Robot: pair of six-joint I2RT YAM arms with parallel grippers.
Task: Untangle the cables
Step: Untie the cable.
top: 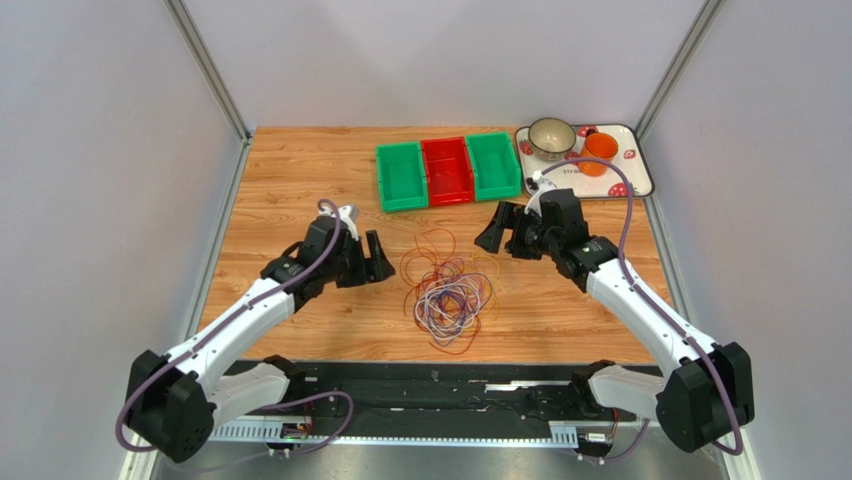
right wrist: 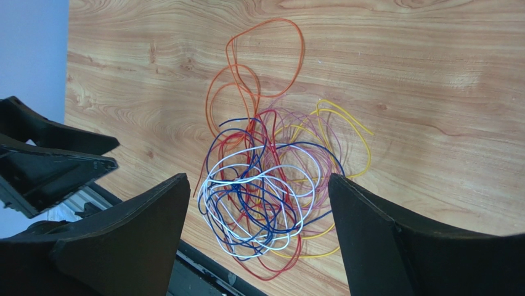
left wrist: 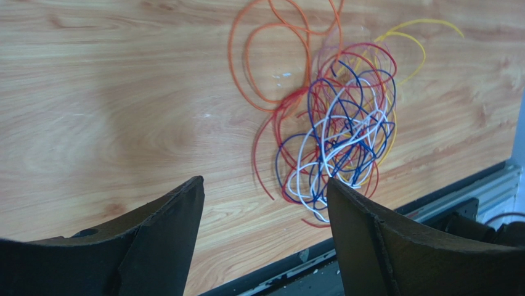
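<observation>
Two grippers flank the cables (top: pixel 447 292), a heap of red, orange, yellow, purple, blue and white loops lying on the wooden table (top: pixel 300 180). The left gripper (top: pixel 366 264) hangs with its fingers spread wide, nothing between them, the heap just to its right. The right gripper (top: pixel 505 235) is likewise spread and empty; the heap lies near, to its left and closer to the arm bases. Neither touches the wires.

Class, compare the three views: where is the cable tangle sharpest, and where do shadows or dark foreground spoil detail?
Top external: even light, but the cables look tiny. Left wrist: soft shadow darkens the table beside them; the left tool is a featureless dark shape. Right wrist: strands crispest; the right tool equally dark.
</observation>
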